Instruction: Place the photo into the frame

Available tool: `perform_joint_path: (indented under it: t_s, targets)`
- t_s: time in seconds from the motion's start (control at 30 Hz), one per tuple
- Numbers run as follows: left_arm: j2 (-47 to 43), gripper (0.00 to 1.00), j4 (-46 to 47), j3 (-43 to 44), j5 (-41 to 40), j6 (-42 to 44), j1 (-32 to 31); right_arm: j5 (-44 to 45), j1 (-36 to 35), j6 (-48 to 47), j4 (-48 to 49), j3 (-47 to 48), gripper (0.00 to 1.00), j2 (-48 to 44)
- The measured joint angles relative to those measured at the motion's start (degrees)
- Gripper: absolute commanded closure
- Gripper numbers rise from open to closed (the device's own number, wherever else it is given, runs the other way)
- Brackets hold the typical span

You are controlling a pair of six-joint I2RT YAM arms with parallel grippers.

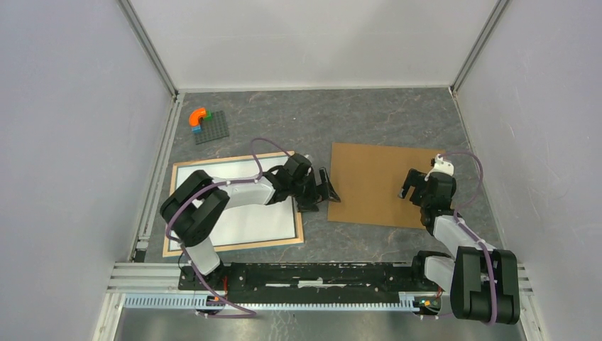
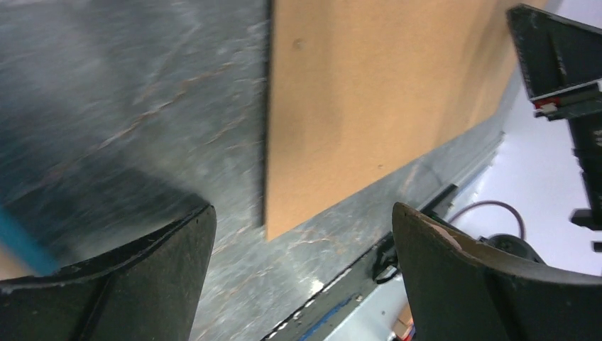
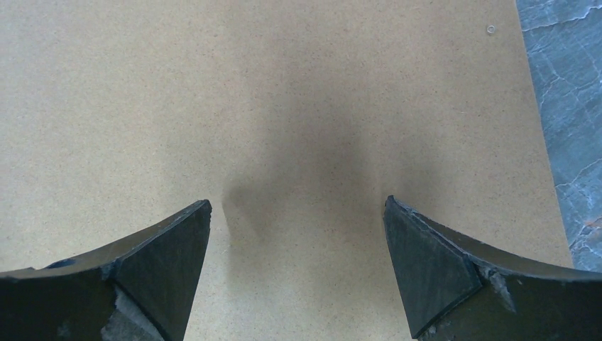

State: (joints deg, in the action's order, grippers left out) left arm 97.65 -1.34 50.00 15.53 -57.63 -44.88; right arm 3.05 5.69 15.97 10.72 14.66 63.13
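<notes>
The frame (image 1: 234, 248) lay flat on the left half of the table (image 1: 298, 121), wood-coloured side up, its long axis running across the table and skewed a little. A white sheet (image 1: 248, 220) filled its opening. No balloon print showed in any of the 3 views, so I could not tell whether that white face was the photo lying picture-down or only the pane. If it was the photo, it already sat inside the frame's border.

The left gripper (image 1: 325, 190) hung just past the frame's right edge, over the strip of bare table between the frame and the brown backing board (image 1: 369, 177). Its forearm crossed above the frame's far right corner. Its fingers were spread wide with nothing between them. The left wrist view showed the board's near edge straight ahead and a thin blue sliver at the lower left, probably the frame's other side, though too blurred to be sure.

The right gripper (image 1: 410, 186) hovered above the right part of the board, well apart from the frame. It was also spread and empty, with plain board under it.

By my reading, the left arm was much the nearer to the frame, which lay to its left and behind the fingers. The board lay to the right of the frame, beneath the right arm. The left arm hid part of the frame's upper right.
</notes>
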Motion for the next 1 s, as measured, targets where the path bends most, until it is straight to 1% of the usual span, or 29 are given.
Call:
perform_joint_path:
  t_s: [0.13,0.27,0.37,0.47,0.5,0.53,0.67,0.77,0.87,0.93,1.0]
  targets:
    - [3.9,0.00,5.0,1.8,4.6,-1.2,-0.2,-1.5,0.0,0.1,0.7,-0.7,0.04,-1.2]
    - [5.6,0.00,6.5,3.2,6.1,-1.2,-0.3,-3.0,0.1,0.2,1.3,-1.3,0.04,-1.6]
    - [7.8,0.01,9.0,4.4,9.2,-1.3,-0.2,-4.2,0.0,0.2,1.8,-1.4,0.04,-1.6]
    - [10.4,0.03,14.6,4.6,13.4,-2.9,0.0,-6.1,0.0,0.3,2.6,-1.6,0.05,-1.7]
    - [11.6,0.03,18.4,4.3,15.1,-4.2,0.0,-6.7,0.0,0.3,2.8,-1.7,0.05,-1.8]
    - [11.9,0.03,19.3,4.3,15.4,-4.5,0.0,-7.6,0.0,0.3,2.8,-1.7,0.04,-1.9]
    - [12.5,0.04,27.5,2.3,18.3,-7.8,0.0,-11.3,-1.4,0.5,2.8,-1.7,0.04,-2.1]
    - [12.5,0.03,30.4,2.1,19.3,-9.1,0.1,-12.9,-2.3,0.5,1.0,-0.4,0.03,-2.1]
    - [12.5,0.02,32.0,1.7,19.2,-10.4,0.6,-10.3,-2.3,1.0,-5.6,3.7,0.02,-1.4]
    - [12.6,0.02,32.4,1.5,19.2,-10.7,0.9,-6.3,-1.8,1.2,-10.4,7.3,0.02,-0.4]
    - [12.6,0.02,33.2,1.2,19.2,-11.3,1.1,-2.4,0.6,1.6,-13.1,9.8,0.02,0.3]
